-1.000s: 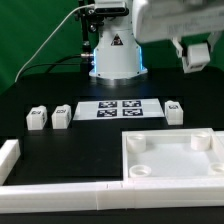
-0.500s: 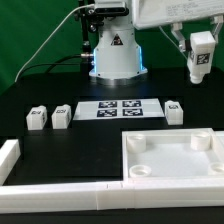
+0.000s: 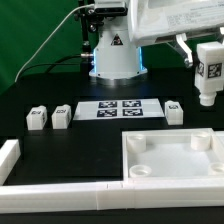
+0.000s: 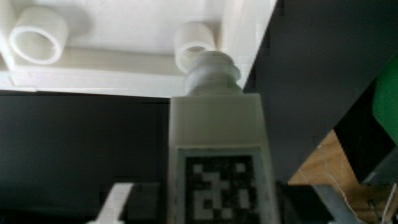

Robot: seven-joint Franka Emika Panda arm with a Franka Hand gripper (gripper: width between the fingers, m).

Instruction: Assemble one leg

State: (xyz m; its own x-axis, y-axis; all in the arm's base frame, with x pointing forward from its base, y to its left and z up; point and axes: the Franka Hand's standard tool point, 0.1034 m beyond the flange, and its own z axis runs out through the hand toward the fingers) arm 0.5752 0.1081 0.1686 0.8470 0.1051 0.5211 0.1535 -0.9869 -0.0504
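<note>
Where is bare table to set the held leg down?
Widest: table bounded by the corner bars, the panel and two legs. Also behind those legs, beside the base. Crowded: the row of legs and marker board, and by the panel.

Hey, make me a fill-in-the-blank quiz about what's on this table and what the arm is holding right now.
1. The gripper is shut on one ____, held off the table.
2. ____ other legs rest on the table.
3. On the exterior view's left of the marker board sit ____ of them.
Missing words: leg; three; two.
</note>
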